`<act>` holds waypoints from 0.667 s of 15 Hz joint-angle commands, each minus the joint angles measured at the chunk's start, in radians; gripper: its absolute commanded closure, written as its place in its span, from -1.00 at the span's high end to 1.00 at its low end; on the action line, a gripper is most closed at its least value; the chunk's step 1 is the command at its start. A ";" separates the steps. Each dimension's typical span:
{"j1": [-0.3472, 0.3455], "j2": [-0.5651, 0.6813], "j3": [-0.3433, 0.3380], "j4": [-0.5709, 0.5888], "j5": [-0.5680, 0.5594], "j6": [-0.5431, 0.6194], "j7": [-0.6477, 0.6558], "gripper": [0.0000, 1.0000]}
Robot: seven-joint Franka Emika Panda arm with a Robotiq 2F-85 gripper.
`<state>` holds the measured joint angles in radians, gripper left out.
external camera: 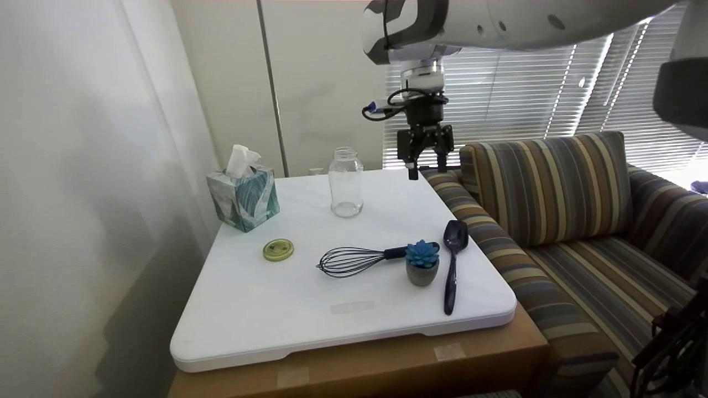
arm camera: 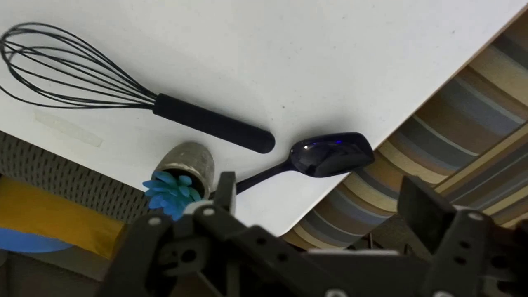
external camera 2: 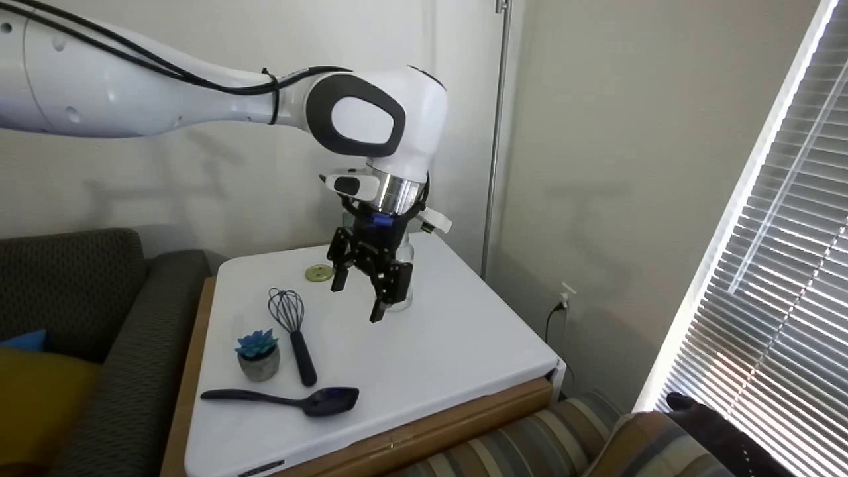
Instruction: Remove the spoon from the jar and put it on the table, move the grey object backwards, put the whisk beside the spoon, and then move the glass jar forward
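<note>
Nothing is held by the wide-spread tool [external camera 2: 358,301], and the glass jar [external camera: 346,188], standing upright on the desk [external camera: 260,309] apart from the whisk [external camera: 388,254], could be knocked over if it were struck by an off-centre descent.

I have a white table [external camera: 249,309] with a brown base [external camera: 387,359]. The spoon [arm camera: 313,159] looks black to me with a purplish gloss, and the whisk [arm camera: 165,106] is black throughout in my wrist view. The pot [external camera: 422,275] is mottled grey, its plant [external camera: 422,253] bright blue. I see a clear jar [external camera: 346,185], a yellow-green lid [external camera: 278,250] and a tissue box [external camera: 254,199] in teal, grey and white leaf-like patterning. My gripper [external camera: 427,170] is black, the sofa [external camera 2: 59,285] flecked dark grey, the armchair [external camera: 603,271] striped in brown, tan and grey.
</note>
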<state>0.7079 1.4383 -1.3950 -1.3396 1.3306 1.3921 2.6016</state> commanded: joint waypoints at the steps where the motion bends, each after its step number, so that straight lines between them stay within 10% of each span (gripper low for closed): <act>1: -0.022 -0.042 0.028 0.033 -0.108 -0.057 -0.019 1.00; 2: -0.063 -0.171 0.173 0.048 -0.273 0.002 -0.018 1.00; 10: -0.218 -0.362 0.477 0.093 -0.600 0.044 0.024 1.00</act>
<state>0.5463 1.1709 -1.0670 -1.2374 0.8655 1.3670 2.5763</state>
